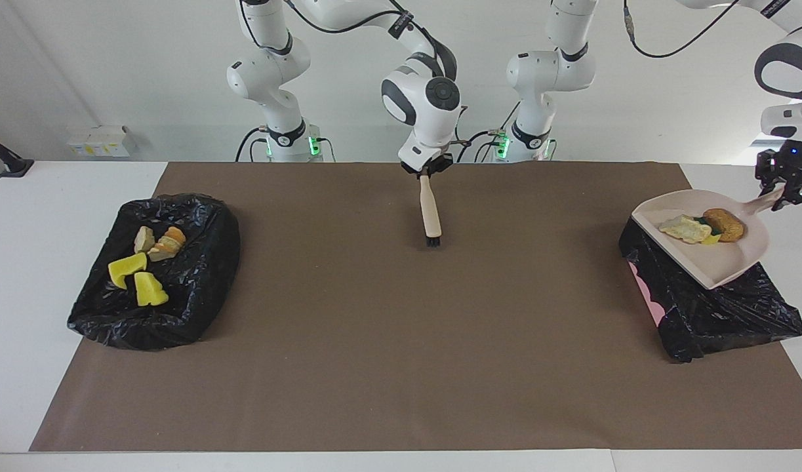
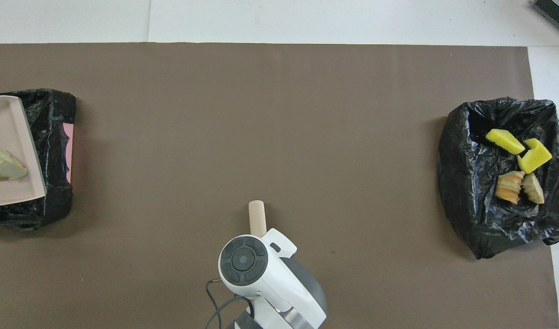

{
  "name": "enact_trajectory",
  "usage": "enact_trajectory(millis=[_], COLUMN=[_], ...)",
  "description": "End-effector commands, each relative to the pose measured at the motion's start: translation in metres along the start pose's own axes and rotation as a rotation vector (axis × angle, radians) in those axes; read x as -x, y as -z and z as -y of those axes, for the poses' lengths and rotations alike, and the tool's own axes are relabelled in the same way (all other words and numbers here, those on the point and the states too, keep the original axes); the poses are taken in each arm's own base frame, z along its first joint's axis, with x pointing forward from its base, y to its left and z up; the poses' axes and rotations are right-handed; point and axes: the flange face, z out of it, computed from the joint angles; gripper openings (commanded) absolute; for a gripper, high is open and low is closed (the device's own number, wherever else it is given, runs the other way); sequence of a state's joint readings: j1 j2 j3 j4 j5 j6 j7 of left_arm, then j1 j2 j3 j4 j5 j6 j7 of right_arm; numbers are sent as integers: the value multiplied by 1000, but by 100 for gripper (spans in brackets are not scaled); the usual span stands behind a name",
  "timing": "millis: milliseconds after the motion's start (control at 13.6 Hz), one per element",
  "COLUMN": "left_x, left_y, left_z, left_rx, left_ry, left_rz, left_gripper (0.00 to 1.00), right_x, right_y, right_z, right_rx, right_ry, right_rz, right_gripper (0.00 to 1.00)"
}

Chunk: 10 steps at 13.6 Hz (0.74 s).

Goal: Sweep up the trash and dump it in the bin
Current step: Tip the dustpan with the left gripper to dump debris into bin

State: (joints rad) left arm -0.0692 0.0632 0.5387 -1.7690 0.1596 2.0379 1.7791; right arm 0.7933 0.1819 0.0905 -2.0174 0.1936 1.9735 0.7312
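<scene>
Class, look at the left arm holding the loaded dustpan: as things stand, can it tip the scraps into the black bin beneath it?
Probably yes. The left gripper is shut on the dustpan handle, and the pan hangs over the open black bin at that arm's end of the table. The scraps lie loose in the pan, and nothing shows between pan and bin.

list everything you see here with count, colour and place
black bag-lined bins: 2, one at the right arm's end, one at the left arm's end
trash scraps in the right-end bin: 4, yellow and tan
beige plastic dustpan: 1, over the left-end bin
trash scraps in the dustpan: 3, pale, green-yellow, brown
beige wooden-handled brush: 1, hanging mid-table
brown mat: 1, covering the table
left tool: shut on dustpan handle
right tool: shut on brush
</scene>
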Motion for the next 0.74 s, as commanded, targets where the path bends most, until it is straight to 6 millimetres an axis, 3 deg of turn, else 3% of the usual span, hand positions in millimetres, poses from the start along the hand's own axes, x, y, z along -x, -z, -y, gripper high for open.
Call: enact_trajectory(millis=[0,74,147,442,662], left_x=[16,17,16,9,-9], left_y=[5,4,0,-1,9], left_z=[24,24,24,20,25], left_rx=[-45,-47,-35,4,22], left_ry=[-80,-99,-97,-114,-158], left_rz=[186,234,256,434,555], left_gripper=[0,0,0,0,0], right_x=[0,-1,-2,-6,-16], right_y=[-10,-10,-8,27,62], right_z=[8,9,9,11,-2], right_rx=[-17,-16,-20,-41,-55], right_ry=[-60,-69,-74,-73,-79], right_rz=[8,7,4,-12,-36], right_gripper=[6,70,100,100,100])
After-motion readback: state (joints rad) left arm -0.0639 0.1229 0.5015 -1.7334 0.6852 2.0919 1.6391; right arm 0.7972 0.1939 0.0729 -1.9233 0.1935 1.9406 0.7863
